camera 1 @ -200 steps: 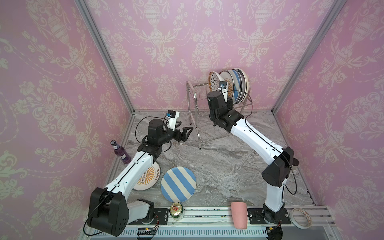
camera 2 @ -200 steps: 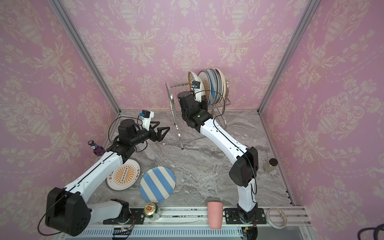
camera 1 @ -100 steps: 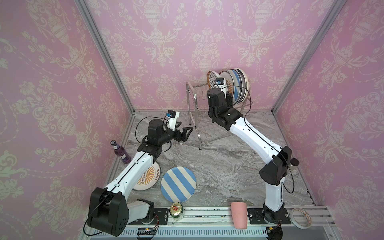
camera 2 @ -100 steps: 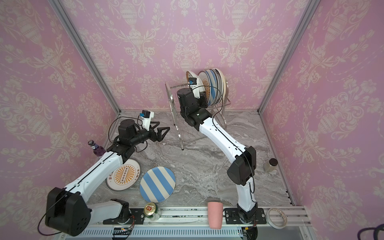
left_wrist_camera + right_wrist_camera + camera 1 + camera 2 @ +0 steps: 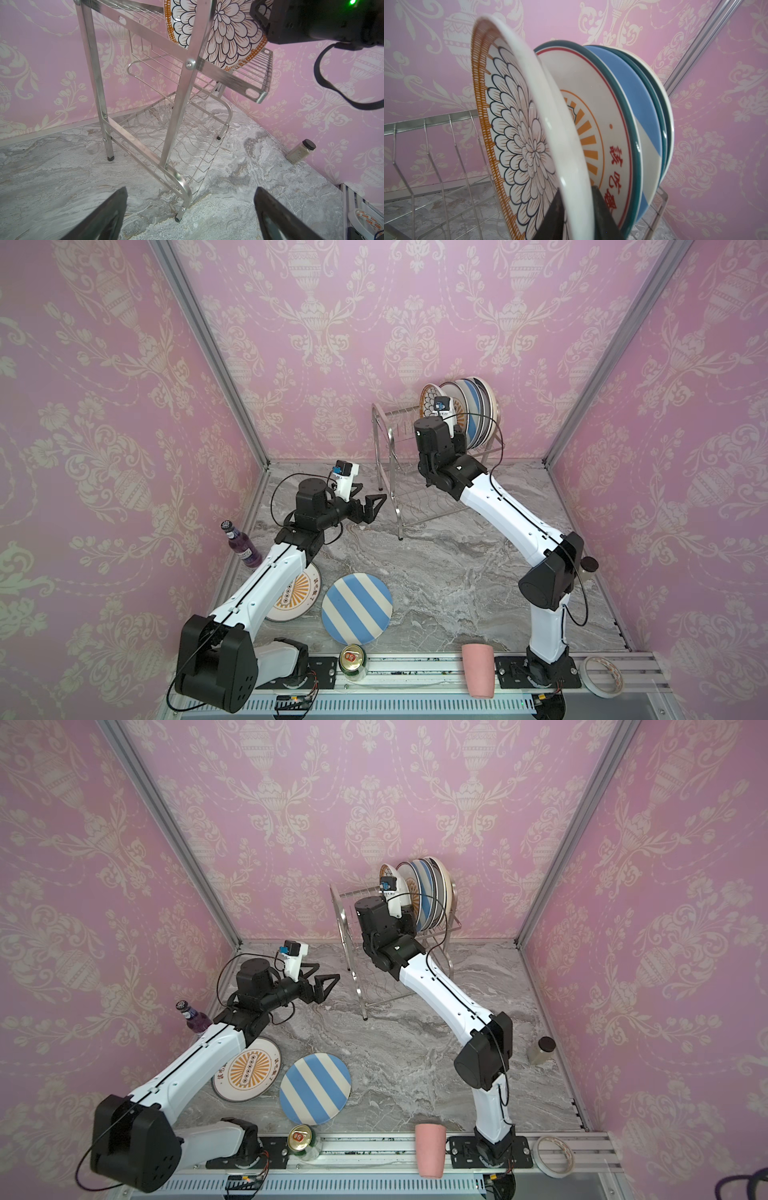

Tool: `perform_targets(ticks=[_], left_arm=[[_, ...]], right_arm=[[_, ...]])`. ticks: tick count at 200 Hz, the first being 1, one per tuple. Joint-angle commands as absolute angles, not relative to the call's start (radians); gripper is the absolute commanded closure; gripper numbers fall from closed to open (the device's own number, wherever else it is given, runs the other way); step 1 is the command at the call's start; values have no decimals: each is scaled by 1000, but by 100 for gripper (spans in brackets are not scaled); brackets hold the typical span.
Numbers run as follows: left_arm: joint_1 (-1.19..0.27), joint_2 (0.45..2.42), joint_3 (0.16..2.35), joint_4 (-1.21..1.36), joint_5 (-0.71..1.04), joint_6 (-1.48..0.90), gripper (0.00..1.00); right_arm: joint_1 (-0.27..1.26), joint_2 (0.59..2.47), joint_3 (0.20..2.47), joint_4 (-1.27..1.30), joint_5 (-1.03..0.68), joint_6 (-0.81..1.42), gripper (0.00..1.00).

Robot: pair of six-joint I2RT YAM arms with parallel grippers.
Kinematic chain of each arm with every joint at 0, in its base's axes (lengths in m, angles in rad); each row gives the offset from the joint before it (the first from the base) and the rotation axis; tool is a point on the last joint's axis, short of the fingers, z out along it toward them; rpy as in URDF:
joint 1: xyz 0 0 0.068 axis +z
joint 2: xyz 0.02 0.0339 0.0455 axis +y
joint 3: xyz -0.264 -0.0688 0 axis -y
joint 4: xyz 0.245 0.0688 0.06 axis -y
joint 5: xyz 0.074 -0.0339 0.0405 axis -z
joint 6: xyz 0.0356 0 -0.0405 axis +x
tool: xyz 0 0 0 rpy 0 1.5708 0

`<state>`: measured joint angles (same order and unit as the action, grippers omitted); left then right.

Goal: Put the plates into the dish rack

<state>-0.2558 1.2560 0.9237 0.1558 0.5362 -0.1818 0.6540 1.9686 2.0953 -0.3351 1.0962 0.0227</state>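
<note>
On the upper tier of the dish rack (image 5: 388, 448), at its right end, several plates stand on edge, one close behind another. Nearest to the arm is the petal-patterned plate (image 5: 517, 133), which leans apart from the others at its top. Behind it come the teal-rimmed sunburst plate (image 5: 604, 116), the blue-white striped plate (image 5: 641, 99) and, at the back, the cream plate (image 5: 669, 124). The right gripper (image 5: 576, 188) sits at the rim of the petal-patterned plate, with one finger before the painted face and the other at the back side. Whether the fingers press the rim or stand just free of it, I cannot tell.

The left gripper (image 5: 369, 498) hovers above the marble table (image 5: 457, 572), near a front leg of the rack. Its fingers (image 5: 108, 214) are wide apart and nothing is between them.

Two more plates lie flat near the front edge of the table. The orange-sunburst plate (image 5: 297, 593) is partly under the left arm, and the second striped plate (image 5: 357, 608) lies just beside it. A purple bottle (image 5: 239, 541) stands by the left wall, and a can (image 5: 352, 659) and a pink cup (image 5: 478, 670) are on the front rail.
</note>
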Motion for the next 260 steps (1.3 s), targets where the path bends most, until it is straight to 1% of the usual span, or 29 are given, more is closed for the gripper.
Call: perform_targets(ticks=[1, 15, 31, 38, 69, 85, 90, 110, 130, 151, 172, 189, 204, 234, 260], left_arm=[[-246, 1246, 910, 152, 541, -199, 3], [-245, 1247, 911, 152, 541, -199, 3], [-245, 1247, 913, 153, 541, -202, 3], [-246, 1247, 913, 151, 541, -202, 3], [-247, 1247, 931, 114, 494, -202, 1], [-244, 1252, 952, 71, 465, -191, 1], [-244, 1252, 956, 63, 457, -190, 1], [-244, 1248, 963, 52, 434, -196, 1], [-241, 1248, 980, 18, 401, -204, 1], [-237, 1241, 1017, -59, 328, -205, 1], [-233, 1221, 1049, -136, 251, -210, 1], [-228, 1196, 1071, -202, 192, -221, 1], [-219, 1177, 1086, -272, 158, -238, 1], [-204, 1131, 1082, -372, 124, -290, 1], [-199, 1088, 1054, -455, 127, -349, 1]], right_arm=[[646, 1937, 2080, -308, 1095, -5, 71], [643, 1926, 2070, -290, 1094, -25, 66], [642, 1915, 2068, -287, 1093, -42, 58], [642, 1912, 2071, -295, 1092, -44, 56], [643, 1880, 2105, -426, 1050, 15, 45], [643, 1860, 2122, -535, 1003, 83, 42], [643, 1852, 2126, -569, 988, 104, 40], [643, 1811, 2126, -682, 891, 182, 36], [648, 1761, 2103, -741, 814, 230, 31], [665, 1702, 2084, -789, 788, 241, 26], [681, 1617, 2049, -832, 730, 256, 24], [686, 1501, 1949, -831, 619, 284, 22], [684, 1384, 1834, -813, 482, 305, 21], [685, 1182, 1598, -815, 222, 369, 23], [688, 1061, 1360, -760, -3, 443, 25]])
